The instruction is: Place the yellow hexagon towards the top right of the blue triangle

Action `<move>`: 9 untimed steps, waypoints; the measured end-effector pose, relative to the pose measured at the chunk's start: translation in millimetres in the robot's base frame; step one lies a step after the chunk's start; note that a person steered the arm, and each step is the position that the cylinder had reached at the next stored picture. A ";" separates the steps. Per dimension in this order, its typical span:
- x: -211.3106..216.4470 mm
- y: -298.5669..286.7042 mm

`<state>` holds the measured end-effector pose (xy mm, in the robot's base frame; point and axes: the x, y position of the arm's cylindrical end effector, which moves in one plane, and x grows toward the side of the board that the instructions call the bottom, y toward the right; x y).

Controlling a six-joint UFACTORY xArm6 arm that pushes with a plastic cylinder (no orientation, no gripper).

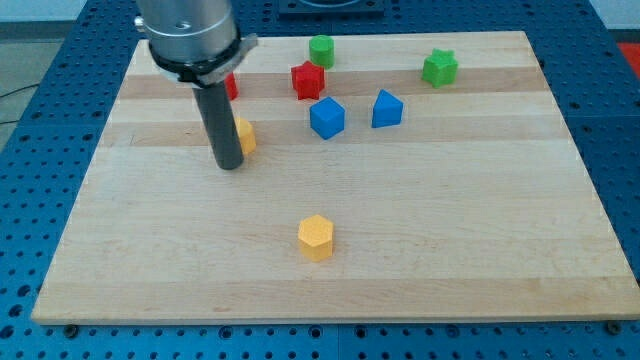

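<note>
A yellow hexagon (pixel 315 237) is sitting alone at lower centre of the wooden board (pixel 480 250), well apart from every other block and nearest the bottom of the frame. Farther up and to the left, my tip (pixel 230 166) is resting on the board, its rod rising into the metal wrist at upper left; being a bare rod, it has nothing to spread or pinch, and it is pressing on no task block. A second yellow block (pixel 245 134), its shape partly hidden, is lying just beside the rod on its right, seemingly touching it. Beyond, in the upper middle, a blue cube (pixel 327 117) and the blue triangle (pixel 387 108) are standing near each other, the triangle to the right. Behind those, a red block (pixel 308 80) is sitting close above the cube, another red block (pixel 230 86) is peeking out beside the wrist, and a green block (pixel 321 50) and a green star (pixel 439 68) are lining the top edge. The push is judged not yet begun: the hexagon is lying well below and left of its goal. The next move is calling for my tip to swing round to the hexagon's lower left, then drive it up and right, passing the triangle on its right side and stopping short of the green star
</note>
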<state>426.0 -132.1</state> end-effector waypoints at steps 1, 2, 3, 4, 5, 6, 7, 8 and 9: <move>-35.7 3.0; -27.4 4.6; 47.4 -7.1; 91.0 47.9; 94.1 52.7; 99.5 19.6; 150.3 51.4; 157.2 128.9; 91.0 145.2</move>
<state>516.9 13.1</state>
